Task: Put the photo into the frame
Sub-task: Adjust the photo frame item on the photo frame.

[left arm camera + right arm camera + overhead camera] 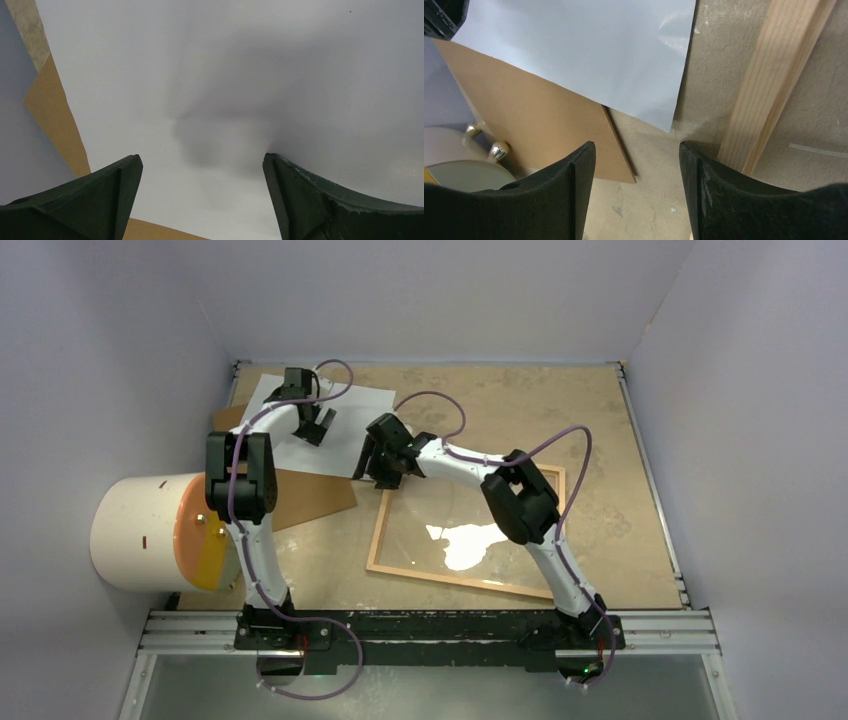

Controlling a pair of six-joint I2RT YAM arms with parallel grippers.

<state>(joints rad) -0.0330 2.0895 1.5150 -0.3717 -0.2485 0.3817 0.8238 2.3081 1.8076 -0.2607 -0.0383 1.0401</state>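
Photo [352,425] white-side up near far-left corner, overlapping backing board [312,497]; frame [470,580] toward near edge. Left gripper [318,426] spread wide, right gripper [385,468] part open, both empty. Sheet looks thin, floppy, slick: probably pinch a free corner.

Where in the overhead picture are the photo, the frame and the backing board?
photo [355,425]: top view, white back, upper-left part.
frame [450,578]: top view, near wooden rail.
backing board [312,498]: top view, brown near-right corner.
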